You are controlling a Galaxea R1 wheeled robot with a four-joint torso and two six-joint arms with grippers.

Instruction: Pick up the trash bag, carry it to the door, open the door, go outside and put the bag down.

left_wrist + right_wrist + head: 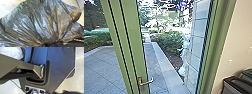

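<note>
The green-framed glass door (130,37) stands in front of me in the head view, its metal lever handle (145,81) low on the upright. I cannot tell whether it is fully closed. In the left wrist view the shiny, crinkled trash bag (41,25) spreads large, its folds drawn tightly together at my left gripper (49,44), which is shut on it. Pale crumpled plastic (12,52) shows at a corner of the right wrist view, beside the robot's own dark plate and jointed bar. How my right gripper stands cannot be made out.
Outside lie grey paving (104,67), a pale low kerb (164,65) and green bushes (169,41). A blurred whitish shape (185,55) shows near the tiled wall (200,27). Dark bins (236,85) stand indoors at the right, below a cream wall (239,40).
</note>
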